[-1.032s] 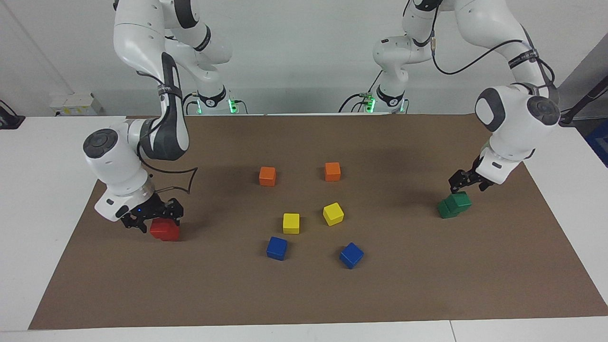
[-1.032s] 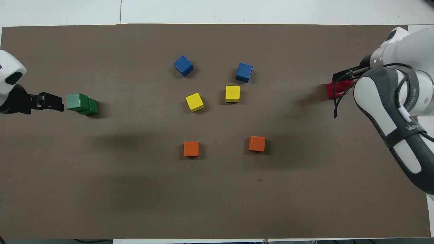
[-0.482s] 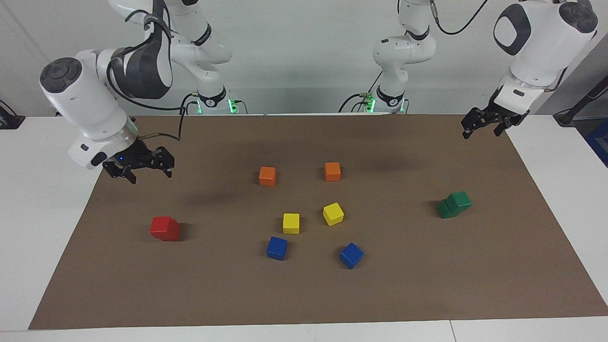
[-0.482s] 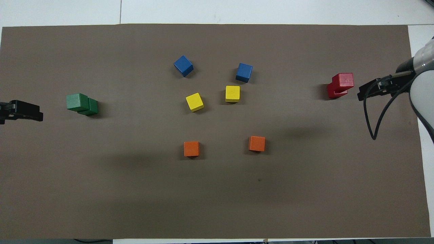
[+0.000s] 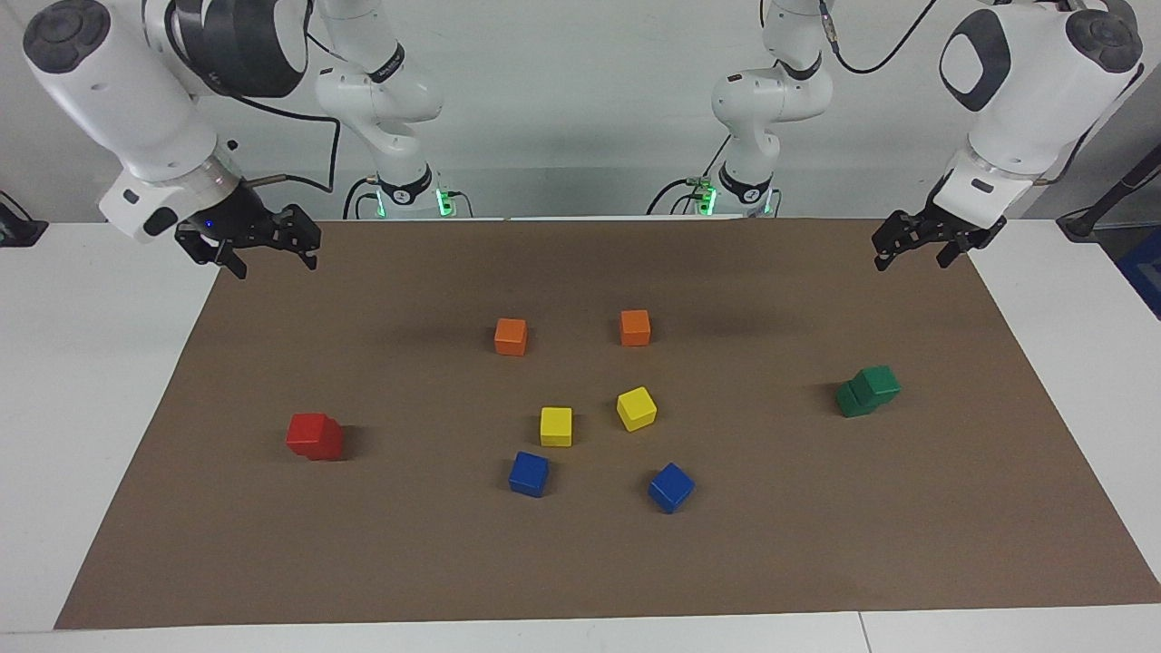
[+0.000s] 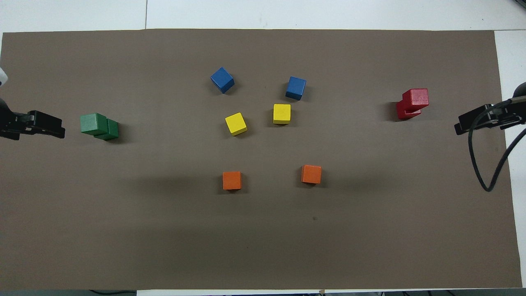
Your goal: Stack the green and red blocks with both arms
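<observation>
No readable text, labels, brand names, numbers or signs appear on the blocks, the arms, or the brown mat.

Both arms are up and away now — the left gripper (image 5: 912, 248) off the green stack (image 5: 869, 391), the right gripper (image 5: 263, 249) clear of the red stack (image 5: 315, 436).

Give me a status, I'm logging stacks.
Left gripper and right gripper open, empty, raised at mat's left and right edges. Green stack and red stack stand, both offset. Nothing obstructing.
</observation>
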{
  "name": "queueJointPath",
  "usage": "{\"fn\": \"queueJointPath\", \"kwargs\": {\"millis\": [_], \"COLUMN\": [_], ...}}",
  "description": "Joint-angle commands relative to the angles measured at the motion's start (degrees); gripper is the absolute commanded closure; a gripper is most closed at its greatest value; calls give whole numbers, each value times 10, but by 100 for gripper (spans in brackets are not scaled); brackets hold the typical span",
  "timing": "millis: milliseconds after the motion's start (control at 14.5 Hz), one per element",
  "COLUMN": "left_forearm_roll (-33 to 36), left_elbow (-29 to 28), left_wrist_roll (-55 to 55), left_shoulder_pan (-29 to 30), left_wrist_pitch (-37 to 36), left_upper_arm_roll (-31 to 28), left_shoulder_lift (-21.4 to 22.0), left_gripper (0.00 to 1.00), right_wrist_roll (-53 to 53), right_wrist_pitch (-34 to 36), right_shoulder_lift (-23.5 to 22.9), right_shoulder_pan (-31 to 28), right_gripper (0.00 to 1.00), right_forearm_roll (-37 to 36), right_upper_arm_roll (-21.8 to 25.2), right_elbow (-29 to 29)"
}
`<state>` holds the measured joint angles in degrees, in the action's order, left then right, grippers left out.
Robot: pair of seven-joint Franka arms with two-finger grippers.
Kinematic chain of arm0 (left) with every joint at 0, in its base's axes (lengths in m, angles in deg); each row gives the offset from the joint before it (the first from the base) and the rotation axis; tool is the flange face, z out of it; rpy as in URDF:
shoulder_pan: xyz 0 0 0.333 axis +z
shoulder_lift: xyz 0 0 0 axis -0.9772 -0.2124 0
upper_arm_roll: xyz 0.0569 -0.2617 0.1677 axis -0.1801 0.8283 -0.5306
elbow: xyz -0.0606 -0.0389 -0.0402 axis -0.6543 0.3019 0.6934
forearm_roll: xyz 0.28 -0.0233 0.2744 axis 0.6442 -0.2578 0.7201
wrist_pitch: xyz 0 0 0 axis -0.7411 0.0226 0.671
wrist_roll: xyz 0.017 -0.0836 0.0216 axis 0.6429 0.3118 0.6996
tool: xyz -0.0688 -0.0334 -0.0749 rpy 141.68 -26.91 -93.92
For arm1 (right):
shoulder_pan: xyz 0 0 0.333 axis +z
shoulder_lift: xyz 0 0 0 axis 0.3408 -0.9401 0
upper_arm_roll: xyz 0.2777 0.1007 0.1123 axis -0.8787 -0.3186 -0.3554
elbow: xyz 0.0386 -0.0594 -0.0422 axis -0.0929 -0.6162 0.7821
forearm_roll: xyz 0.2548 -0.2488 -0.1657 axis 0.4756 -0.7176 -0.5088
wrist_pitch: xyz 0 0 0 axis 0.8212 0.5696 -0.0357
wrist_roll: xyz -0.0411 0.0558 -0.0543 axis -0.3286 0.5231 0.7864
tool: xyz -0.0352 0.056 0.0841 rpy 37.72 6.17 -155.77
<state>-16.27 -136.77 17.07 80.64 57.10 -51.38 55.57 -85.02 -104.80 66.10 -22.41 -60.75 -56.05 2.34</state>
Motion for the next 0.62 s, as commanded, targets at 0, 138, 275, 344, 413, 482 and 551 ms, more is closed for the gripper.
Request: {"fn": "queueJointPath", "kwargs": {"millis": [0,138,275,344,413,482,551], "left_forearm_roll": [-3,-3,-3,-3,-3,-3,-3], "left_elbow": [17,-8,-9,-15,-25,-26,-25], "left_wrist_roll": [8,9,4,4,4,6,8], "left_shoulder_pan": [-8,-9,-10,-9,-9,-10,-10], "left_wrist_pitch": [-36,-36,-51,-71,-69,-59,-45], "left_upper_arm_roll": [-6,-6,-6,-6,-6,-6,-6], "left_shoulder_lift": [0,18,22,31,33,33,32], "left_gripper": [0,0,0,0,0,0,0], "right_wrist_roll": [45,74,72,72,71,71,71], "right_wrist_pitch": [16,18,19,17,15,14,13], "right_shoulder_lift": [27,37,40,42,44,43,43], "right_shoulder_pan": [23,49,52,62,79,85,81], "right_gripper": [0,0,0,0,0,0,0], "right_forearm_roll": [-9,-22,-21,-21,-21,-21,-21], "right_upper_arm_roll": [6,23,28,38,56,65,65], "right_elbow": [-9,-11,-14,-16,-18,-18,-19]}}
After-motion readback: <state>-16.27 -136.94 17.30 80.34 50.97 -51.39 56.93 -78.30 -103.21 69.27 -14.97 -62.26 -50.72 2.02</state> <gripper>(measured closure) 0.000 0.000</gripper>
